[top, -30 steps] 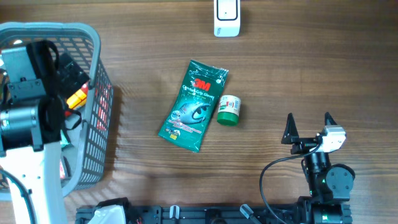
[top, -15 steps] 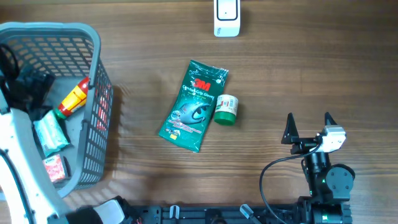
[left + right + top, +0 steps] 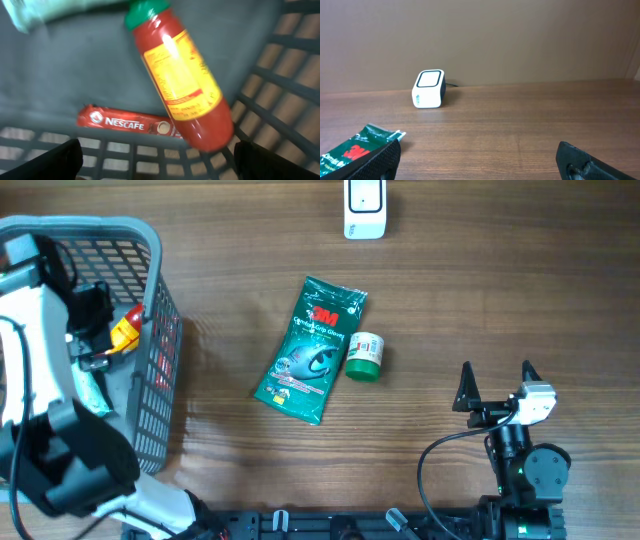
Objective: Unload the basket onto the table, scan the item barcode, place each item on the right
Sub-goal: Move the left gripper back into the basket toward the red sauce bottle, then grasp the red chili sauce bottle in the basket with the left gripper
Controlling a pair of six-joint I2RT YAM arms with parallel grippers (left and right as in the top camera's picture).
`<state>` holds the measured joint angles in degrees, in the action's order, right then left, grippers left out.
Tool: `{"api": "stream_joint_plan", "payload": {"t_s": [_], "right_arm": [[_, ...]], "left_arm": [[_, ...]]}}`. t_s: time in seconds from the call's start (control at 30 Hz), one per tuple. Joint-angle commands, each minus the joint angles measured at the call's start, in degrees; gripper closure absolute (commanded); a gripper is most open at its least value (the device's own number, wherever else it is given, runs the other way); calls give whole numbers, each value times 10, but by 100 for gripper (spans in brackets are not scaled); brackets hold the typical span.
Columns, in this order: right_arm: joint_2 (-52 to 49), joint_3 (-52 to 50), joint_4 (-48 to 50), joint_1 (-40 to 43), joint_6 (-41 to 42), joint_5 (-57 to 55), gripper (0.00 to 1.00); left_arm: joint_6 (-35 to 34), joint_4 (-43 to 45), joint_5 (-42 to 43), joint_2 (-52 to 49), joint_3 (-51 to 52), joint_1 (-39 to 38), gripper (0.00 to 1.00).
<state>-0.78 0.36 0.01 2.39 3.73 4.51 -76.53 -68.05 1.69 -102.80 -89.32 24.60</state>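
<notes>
L fingers (image 3: 55,160) spread wide, nothing between them; L gripper (image 3: 160,162) hangs inside the basket (image 3: 160,390), right over the sauce bottle (image 3: 182,82). R gripper (image 3: 497,385) also wide open & empty, near edge of table (image 3: 520,270). Basket sits far L. Green 3M pack (image 3: 310,350) mid-table. Bottle lies flat on basket floor; in wrist view its long axis runs diagonal, green cap up-L, base down-R, yellow label up. Scanner (image 3: 365,205) at far edge. Nescafe sachet (image 3: 125,122) has one end under bottle's base. Small green-lidded jar (image 3: 366,357) just beside pack.

table (image 3: 500,290) matt wood; basket (image 3: 165,350) grey plast., matt; bottle (image 3: 182,85) + pouch (image 3: 310,350) glossy plast.
</notes>
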Motion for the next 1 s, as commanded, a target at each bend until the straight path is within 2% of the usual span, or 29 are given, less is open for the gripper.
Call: {"api": "stream_joint_plan", "payload": {"t_s": [0.0,0.1,0.23,0.6,0.67,0.8,0.9,0.97], "right_arm": [[3,-1,3,0,-7,7,0],[3,-1,3,0,-7,7,1],[3,-1,3,0,-7,7,0],[3,-1,3,0,-7,7,0],[3,-1,3,0,-7,7,0],[3,-1,3,0,-7,7,0],[3,-1,3,0,-7,7,0],[3,-1,3,0,-7,7,0]], "left_arm": [[-134,8,28,-49,-7,-11,0],[-171,26,28,-71,-7,-11,0],[-172,53,28,-95,-7,-11,0],[-152,56,-4,-158,-5,-17,2],[-152,55,-20,-164,-5,-21,6],[-118,50,-31,-169,-5,-35,29],[-91,46,-52,-169,-5,-48,37],[-91,27,-76,-169,-5,-57,39]]}}
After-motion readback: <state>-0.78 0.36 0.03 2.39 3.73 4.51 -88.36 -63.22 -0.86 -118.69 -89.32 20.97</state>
